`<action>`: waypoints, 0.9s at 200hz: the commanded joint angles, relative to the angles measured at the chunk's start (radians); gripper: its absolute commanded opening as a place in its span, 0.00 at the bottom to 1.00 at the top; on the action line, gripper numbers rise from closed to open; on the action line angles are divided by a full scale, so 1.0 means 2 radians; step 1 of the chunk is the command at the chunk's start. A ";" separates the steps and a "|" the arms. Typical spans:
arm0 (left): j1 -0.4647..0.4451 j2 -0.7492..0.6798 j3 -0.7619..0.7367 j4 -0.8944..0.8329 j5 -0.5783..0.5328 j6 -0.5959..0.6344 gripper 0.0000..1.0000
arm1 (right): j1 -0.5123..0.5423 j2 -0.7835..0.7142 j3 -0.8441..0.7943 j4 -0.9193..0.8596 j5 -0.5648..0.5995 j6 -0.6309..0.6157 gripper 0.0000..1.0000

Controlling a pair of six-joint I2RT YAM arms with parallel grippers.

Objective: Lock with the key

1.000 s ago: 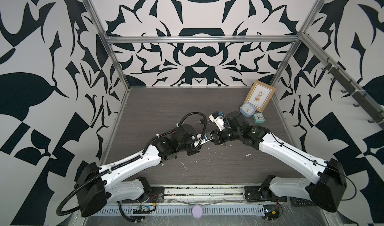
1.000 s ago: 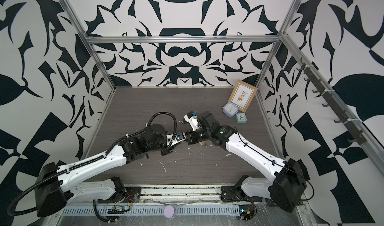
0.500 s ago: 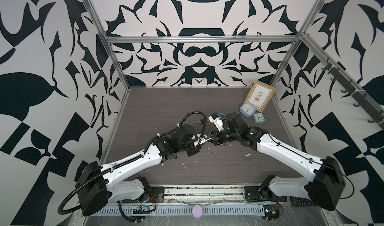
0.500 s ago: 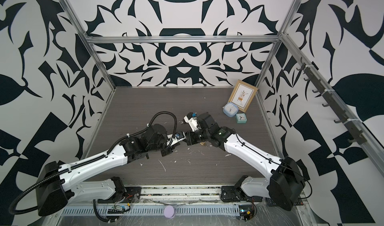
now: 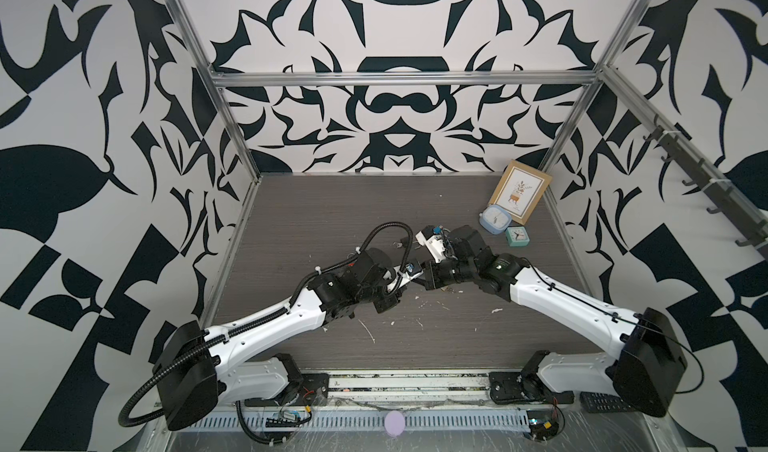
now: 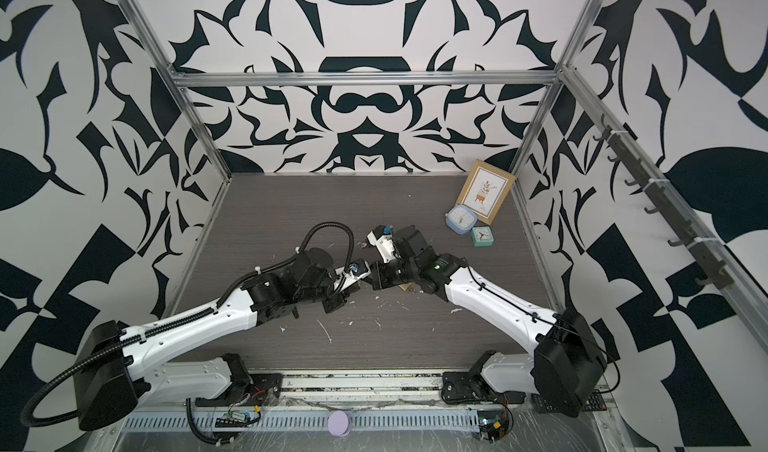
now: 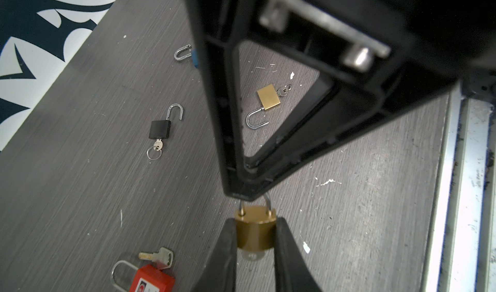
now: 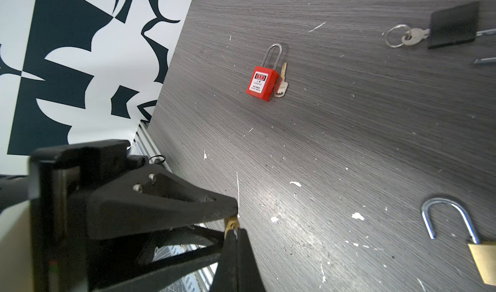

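left gripper [image 7: 255, 223] clamped on brass padlock [image 7: 255, 235] body | right gripper [image 7: 245, 192] pinched tight on its shackle [image 7: 268, 204] | key [image 7: 252, 256] sits in padlock base | padlock between both grippers, around middle of desk [image 7: 80, 170]

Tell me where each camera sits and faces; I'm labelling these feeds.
Top views: high up front, looking down on the table; both arms show.
Left wrist: on left arm, facing left jaws clamping the brass padlock.
Right wrist: on right arm, facing shut right jaws, red padlock beyond.
Shared: both wrist views show the red padlock.
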 commanded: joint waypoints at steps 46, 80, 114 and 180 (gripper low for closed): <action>-0.009 -0.007 0.051 0.236 0.050 -0.019 0.00 | 0.036 0.040 -0.027 0.000 -0.020 0.012 0.00; -0.009 -0.010 0.048 0.242 0.045 -0.023 0.00 | 0.037 0.044 -0.028 0.003 -0.020 0.014 0.00; -0.009 -0.012 0.042 0.249 0.040 -0.027 0.00 | 0.038 0.047 -0.026 0.004 -0.022 0.014 0.00; -0.009 -0.031 -0.018 0.213 0.023 -0.044 0.00 | 0.034 0.024 0.002 -0.036 0.009 -0.010 0.03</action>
